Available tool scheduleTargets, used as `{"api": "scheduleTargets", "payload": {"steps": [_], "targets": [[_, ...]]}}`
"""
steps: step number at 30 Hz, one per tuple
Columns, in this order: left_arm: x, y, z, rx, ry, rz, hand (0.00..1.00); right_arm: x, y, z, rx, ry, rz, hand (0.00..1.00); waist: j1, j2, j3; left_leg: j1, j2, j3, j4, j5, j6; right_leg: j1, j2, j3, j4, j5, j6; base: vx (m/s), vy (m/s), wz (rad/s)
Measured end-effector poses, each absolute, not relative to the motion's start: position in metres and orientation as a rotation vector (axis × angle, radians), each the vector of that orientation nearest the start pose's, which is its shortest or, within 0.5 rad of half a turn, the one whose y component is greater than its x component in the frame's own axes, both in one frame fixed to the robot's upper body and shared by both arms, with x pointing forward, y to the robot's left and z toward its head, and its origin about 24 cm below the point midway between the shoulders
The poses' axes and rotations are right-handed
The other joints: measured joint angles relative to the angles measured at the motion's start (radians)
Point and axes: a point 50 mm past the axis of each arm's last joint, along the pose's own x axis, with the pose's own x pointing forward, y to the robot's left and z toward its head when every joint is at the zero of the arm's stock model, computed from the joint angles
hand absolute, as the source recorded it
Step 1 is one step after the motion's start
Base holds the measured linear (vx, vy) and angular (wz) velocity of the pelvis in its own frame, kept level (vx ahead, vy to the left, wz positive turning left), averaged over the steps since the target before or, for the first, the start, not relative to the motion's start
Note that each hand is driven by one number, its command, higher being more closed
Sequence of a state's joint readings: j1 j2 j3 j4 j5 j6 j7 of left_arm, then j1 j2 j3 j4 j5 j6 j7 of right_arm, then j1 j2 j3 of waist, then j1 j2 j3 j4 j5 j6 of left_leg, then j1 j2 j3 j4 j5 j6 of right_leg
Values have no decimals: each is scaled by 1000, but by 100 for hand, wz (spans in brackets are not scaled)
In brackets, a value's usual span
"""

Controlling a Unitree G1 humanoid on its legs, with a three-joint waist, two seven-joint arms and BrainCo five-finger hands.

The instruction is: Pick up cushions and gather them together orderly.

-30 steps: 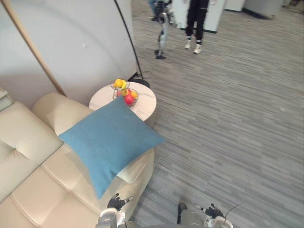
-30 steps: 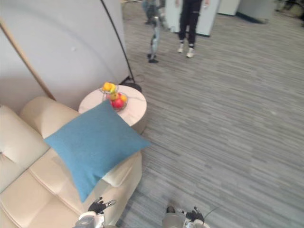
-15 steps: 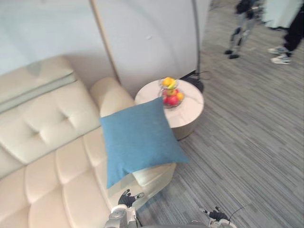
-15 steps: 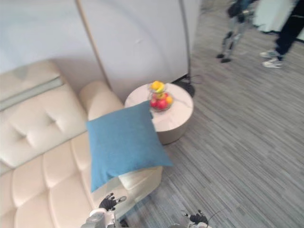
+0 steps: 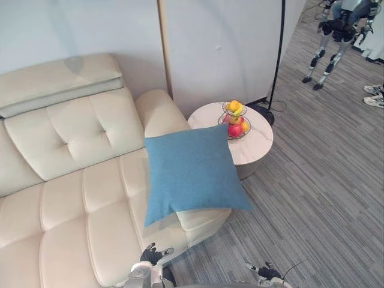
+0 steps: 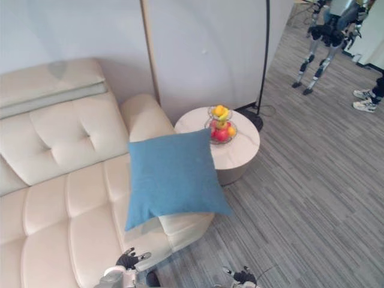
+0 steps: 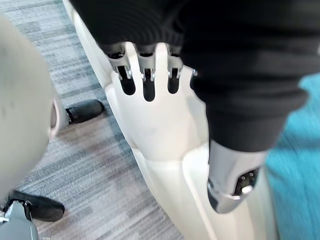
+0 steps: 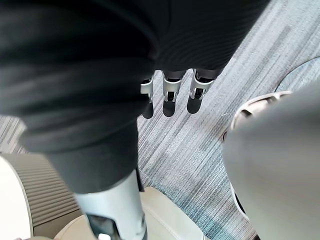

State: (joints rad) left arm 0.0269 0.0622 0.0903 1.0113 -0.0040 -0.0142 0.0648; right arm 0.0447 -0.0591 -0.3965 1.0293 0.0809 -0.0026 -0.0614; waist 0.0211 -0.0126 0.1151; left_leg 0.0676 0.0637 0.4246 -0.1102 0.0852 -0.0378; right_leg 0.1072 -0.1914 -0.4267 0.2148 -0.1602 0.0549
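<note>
A blue square cushion (image 5: 192, 174) lies tilted on the right end of the cream sofa (image 5: 66, 180), one corner hanging over the seat's edge. It also shows as a blue patch (image 7: 295, 165) in the left wrist view. My left hand (image 5: 150, 257) hangs low in front of the sofa's corner, fingers (image 7: 145, 75) straight and holding nothing. My right hand (image 5: 264, 274) hangs low over the grey carpet, its fingers (image 8: 170, 97) relaxed and empty. Both hands are well below the cushion and apart from it.
A round pale side table (image 5: 258, 144) stands right of the sofa with a wire fruit basket (image 5: 235, 120) on it. Behind it rise a black lamp pole (image 5: 278, 54) and a wooden pole (image 5: 163, 48). Another humanoid robot (image 5: 339, 30) and a person's shoe (image 5: 373, 90) are far right.
The camera has swung towards the sofa, so the whole picture has shifted and more of the sofa shows. The cushion has stayed put on the sofa. Both hands still hang low.
</note>
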Motion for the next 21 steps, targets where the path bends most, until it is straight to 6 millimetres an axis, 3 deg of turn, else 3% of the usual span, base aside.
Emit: {"api": "scheduleTargets", "payload": {"steps": [2, 5, 9, 12, 15, 18, 19, 21], "targets": [[120, 208, -151, 73, 1018, 226, 0, 115, -248, -143, 137, 959, -531, 0, -4, -7, -3, -19, -21, -8, 0, -4, -5, -2, -9, 23, -31, -25, 30, -107, 45, 15], [119, 233, -143, 67, 979, 326, 0, 141, -288, -113, 21, 807, -566, 0, -11, 9, 1, -36, -27, -28, 0, -2, -1, -10, -6, 34, -51, -33, 43, -104, 44, 11], [138, 268, -118, 75, 823, 434, 0, 185, -320, -64, -113, 577, -554, 0, -13, 13, -7, -72, -31, -60, 0, -3, -1, -24, 19, 77, -98, -31, 41, 3, 30, 8], [153, 279, -103, 66, 737, 472, 0, 209, -317, -49, -169, 511, -501, 0, -13, 0, -14, -90, -43, -72, 0, -2, 9, -36, 22, 94, -116, -1, 25, 104, 31, 2], [174, 278, -91, 33, 655, 483, 0, 238, -305, -34, -173, 443, -431, 0, -10, -8, -11, -108, -55, -79, 7, 13, 36, -42, 18, 100, -135, 25, 37, 168, 32, 3], [199, 273, -75, 22, 555, 461, 0, 266, -292, -16, -199, 375, -363, 0, -9, 1, -5, -131, -53, -85, 7, 15, 38, -63, 22, 101, -137, 37, 28, 135, 10, 3], [223, 265, -59, 11, 468, 436, 0, 285, -285, 0, -221, 317, -324, 0, -6, 15, 18, -148, -41, -94, 7, 16, 38, -83, 34, 101, -125, 47, 14, 77, -10, 12], [237, 259, -50, 6, 423, 411, 0, 299, -278, 12, -224, 274, -301, 0, -5, 25, 30, -171, -33, -102, 8, 22, 40, -112, 39, 101, -105, 48, 12, 27, -15, 9]]}}
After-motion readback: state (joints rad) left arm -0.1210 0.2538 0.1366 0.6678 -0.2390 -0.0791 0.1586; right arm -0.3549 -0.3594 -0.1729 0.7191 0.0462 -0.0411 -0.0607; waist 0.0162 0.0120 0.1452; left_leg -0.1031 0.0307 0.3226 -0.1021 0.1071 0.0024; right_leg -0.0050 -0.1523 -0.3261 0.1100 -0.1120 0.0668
